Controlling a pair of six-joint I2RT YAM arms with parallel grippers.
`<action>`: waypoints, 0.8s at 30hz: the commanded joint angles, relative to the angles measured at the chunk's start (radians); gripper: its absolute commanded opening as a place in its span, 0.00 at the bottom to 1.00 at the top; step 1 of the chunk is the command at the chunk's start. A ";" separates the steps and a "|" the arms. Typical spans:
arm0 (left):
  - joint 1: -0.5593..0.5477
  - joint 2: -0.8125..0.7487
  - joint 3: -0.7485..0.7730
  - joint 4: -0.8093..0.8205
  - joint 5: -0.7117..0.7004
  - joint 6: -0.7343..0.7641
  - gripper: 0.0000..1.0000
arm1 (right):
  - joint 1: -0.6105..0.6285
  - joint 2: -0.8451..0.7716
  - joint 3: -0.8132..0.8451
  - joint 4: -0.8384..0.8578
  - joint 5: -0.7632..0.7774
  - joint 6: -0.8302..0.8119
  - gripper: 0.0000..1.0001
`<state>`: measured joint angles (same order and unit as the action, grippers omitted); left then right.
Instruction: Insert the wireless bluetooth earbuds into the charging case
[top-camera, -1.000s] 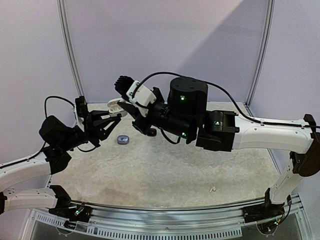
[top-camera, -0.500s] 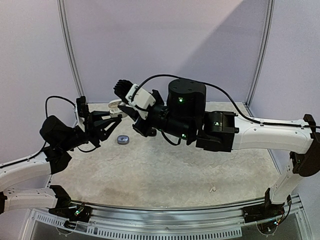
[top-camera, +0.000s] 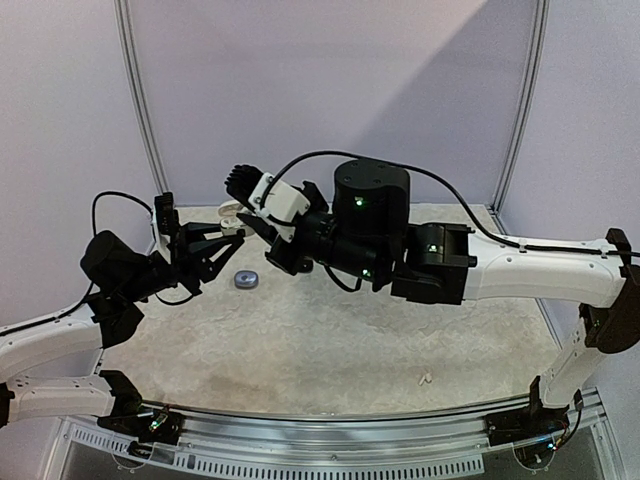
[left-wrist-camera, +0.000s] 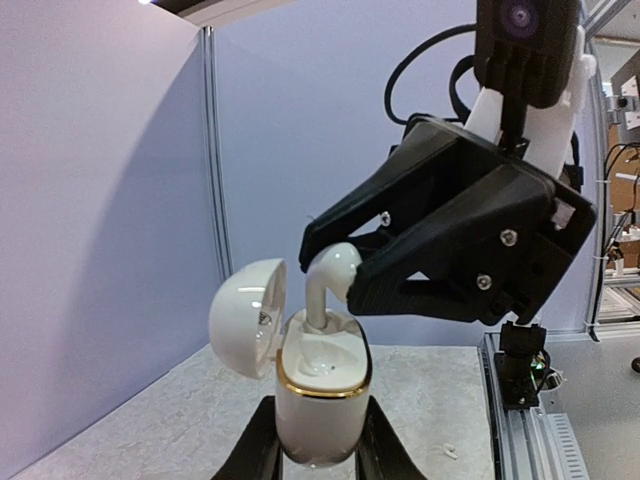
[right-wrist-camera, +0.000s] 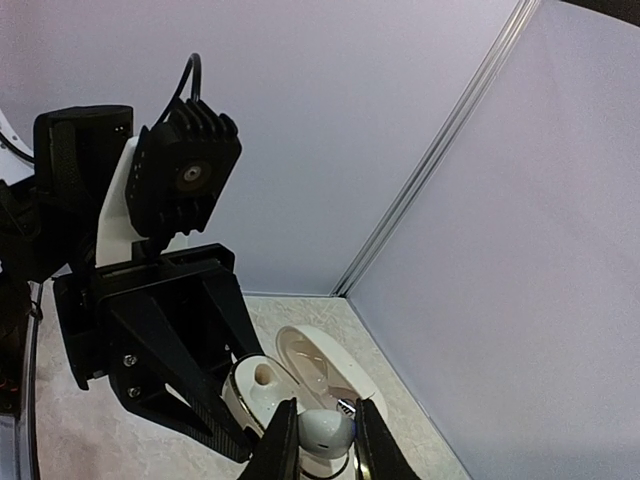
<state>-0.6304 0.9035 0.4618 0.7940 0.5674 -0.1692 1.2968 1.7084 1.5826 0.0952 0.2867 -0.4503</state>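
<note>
While the left gripper (left-wrist-camera: 318, 450) clamps the open charging case (left-wrist-camera: 320, 400) above the bench's (top-camera: 330, 340) far-left corner, the right gripper (right-wrist-camera: 320, 440) pinches 1 white stemmed earbud (left-wrist-camera: 322, 290), stem partly seated; the other socket (right-wrist-camera: 263, 375) looks empty.

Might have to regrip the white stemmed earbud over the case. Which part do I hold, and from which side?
Take the white stemmed earbud by its rounded head, from above and away from the hinged lid. Its stem stands upright in a socket of the white gold-rimmed charging case, so only the head and upper stem are clear. The right end effector pinches it there.
</note>
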 joint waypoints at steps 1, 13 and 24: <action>-0.017 -0.006 0.002 0.036 0.011 -0.005 0.00 | -0.007 0.028 -0.003 -0.042 0.048 -0.023 0.16; -0.017 -0.007 0.001 0.037 0.015 -0.010 0.00 | -0.007 0.041 0.014 -0.039 0.072 -0.043 0.21; -0.017 -0.004 0.003 0.033 0.029 -0.014 0.00 | -0.007 0.059 0.064 -0.082 0.108 -0.023 0.26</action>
<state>-0.6304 0.9035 0.4606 0.7879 0.5648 -0.1806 1.2999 1.7378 1.6203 0.0685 0.3378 -0.4835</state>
